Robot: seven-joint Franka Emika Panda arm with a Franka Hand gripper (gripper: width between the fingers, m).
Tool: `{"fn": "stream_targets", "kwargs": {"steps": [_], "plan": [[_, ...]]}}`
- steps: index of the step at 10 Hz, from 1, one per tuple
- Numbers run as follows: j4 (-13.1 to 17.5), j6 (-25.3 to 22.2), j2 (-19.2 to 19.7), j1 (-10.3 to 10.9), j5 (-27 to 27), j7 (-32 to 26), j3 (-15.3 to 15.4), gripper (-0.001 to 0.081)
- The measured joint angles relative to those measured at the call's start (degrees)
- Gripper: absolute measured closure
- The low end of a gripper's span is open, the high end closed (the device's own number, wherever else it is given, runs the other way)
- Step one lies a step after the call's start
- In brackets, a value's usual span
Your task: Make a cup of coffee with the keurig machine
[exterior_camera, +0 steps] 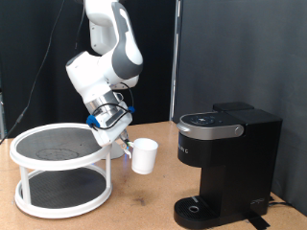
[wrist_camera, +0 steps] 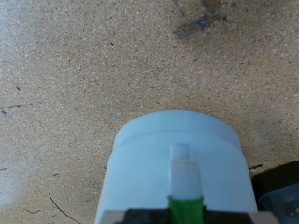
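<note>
The white cup [exterior_camera: 144, 155] hangs in the air, tilted, just off the exterior view's right side of a round stand. My gripper [exterior_camera: 123, 146] is shut on it from the stand side. In the wrist view the cup [wrist_camera: 177, 149] fills the lower middle, and its handle runs down into the green-padded fingertips [wrist_camera: 184, 201] of my gripper [wrist_camera: 184, 210]. The black keurig machine [exterior_camera: 225, 158] stands at the exterior view's right with its lid down. Its round drip base [exterior_camera: 197, 206] is bare. The cup is well apart from the machine, to its left.
A white two-tier round stand [exterior_camera: 59, 158] with dark mats stands at the exterior view's left, right beside the gripper. The table [exterior_camera: 144, 206] is brown cork board; a dark smudge [wrist_camera: 198, 23] marks it below the cup. A black curtain hangs behind.
</note>
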Motion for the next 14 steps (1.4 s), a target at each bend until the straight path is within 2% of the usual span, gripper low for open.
{"fn": "stream_targets", "kwargs": {"steps": [9,14], "plan": [[0.8,3.2,4.0,1.1,2.2,0.0,3.0,0.0736],[2.0,6.4,6.0,3.3,8.4,-1.0,5.0,0.0736]]}}
